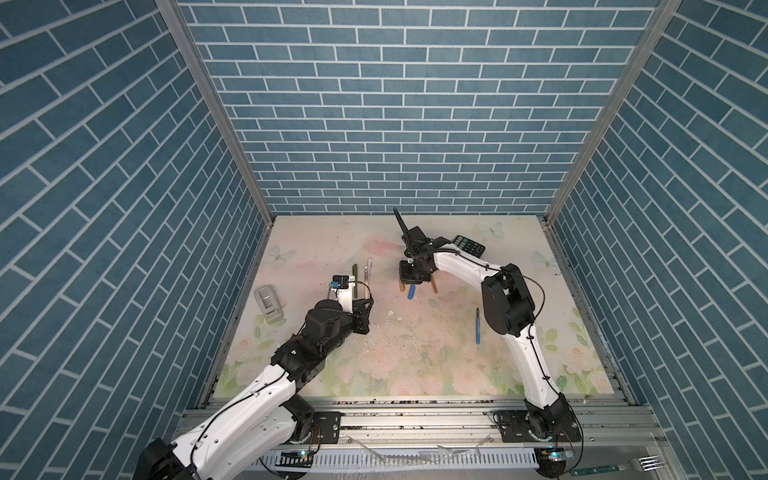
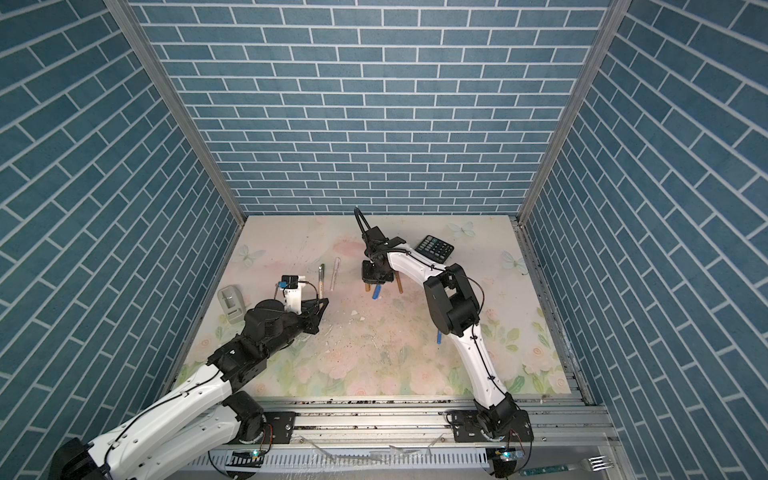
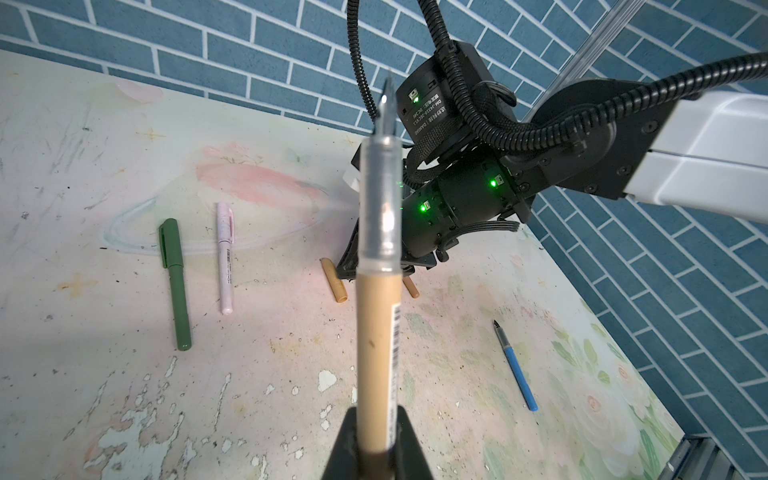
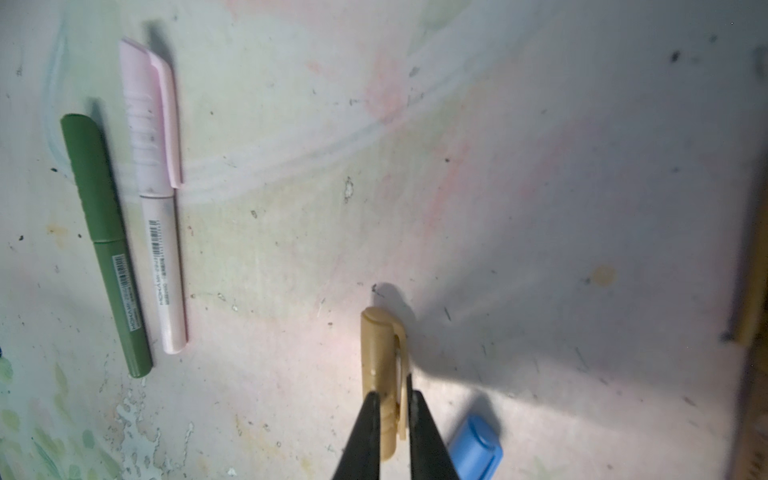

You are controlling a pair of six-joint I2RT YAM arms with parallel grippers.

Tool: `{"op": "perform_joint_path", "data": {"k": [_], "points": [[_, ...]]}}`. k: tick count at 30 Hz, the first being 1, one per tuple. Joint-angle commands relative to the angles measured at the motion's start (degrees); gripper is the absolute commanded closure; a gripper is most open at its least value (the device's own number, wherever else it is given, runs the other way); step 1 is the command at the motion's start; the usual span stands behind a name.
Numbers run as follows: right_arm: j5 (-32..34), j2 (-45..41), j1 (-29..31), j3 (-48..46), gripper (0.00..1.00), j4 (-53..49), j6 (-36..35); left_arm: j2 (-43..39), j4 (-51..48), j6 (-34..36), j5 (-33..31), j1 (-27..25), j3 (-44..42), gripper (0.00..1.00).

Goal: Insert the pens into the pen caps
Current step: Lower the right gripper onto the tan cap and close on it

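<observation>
The left hand (image 3: 376, 415) is clenched on the slim tan stick pen (image 3: 376, 332). The pen is uncapped, held clear of the surface, and its dark point aims toward the other arm. The right hand (image 4: 392, 401) is low over the flower-printed surface (image 4: 540, 208). Its two black fingers are just above the short tan plastic cap (image 4: 380, 353), which lies flat there. I read that as a reach for the cap, not yet a grasp.

Just beside the tan cap lies the stubby blue plastic cap (image 4: 476, 449). On the other side of the right hand a thin brown stick (image 1: 433, 285) shows, partly hidden, and I cannot tell whether it is a pen, a cap or both joined. Farther out, the dark green pen (image 4: 106, 245) and the pale pink pen (image 4: 156, 195) lie side by side, each with its matching cap pushed on. The blue stick pen (image 3: 515, 365) lies bare-tipped, well apart from its cap.

As I judge it, two of the pairs are finished and the tan pair is the one under way. Only the pen is gripped, and the two are not yet brought together. The blue pair is untouched, and the brown pair is unclear.

The caps are the only holders here. The green and pink caps each hold a pen, while the tan and blue caps are empty.
</observation>
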Motion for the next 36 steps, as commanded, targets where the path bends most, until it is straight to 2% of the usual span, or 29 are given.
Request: {"op": "perform_joint_path", "data": {"k": [1,13,19,23,28,34,36], "points": [[0.40,1.66,0.03,1.50,0.84,-2.57,-1.25,-0.23,1.20,0.02,0.28,0.37,0.76,1.00],[0.19,4.00,0.66,4.32,0.83,-3.87,-1.83,-0.16,1.58,-0.13,0.23,0.37,0.55,1.00],[1.54,0.04,0.84,2.69,0.85,-1.85,-2.59,-0.32,1.14,-0.19,0.22,0.37,0.64,1.00],[2.07,-2.58,2.43,2.11,0.86,-1.12,-6.89,-0.82,0.83,-0.25,-0.68,0.37,0.42,1.00],[8.09,-0.56,5.74,6.22,0.86,-7.00,-14.35,-3.44,-0.50,-1.84,-4.80,0.37,-0.55,1.00],[13.71,2.56,7.40,10.33,0.78,-11.54,-20.69,-10.58,-5.03,-5.92,-12.30,0.46,-2.83,1.00],[14.55,3.17,7.52,11.28,0.76,-12.22,-21.94,-12.50,-6.26,-6.60,-12.90,0.51,-3.31,1.00]]}}
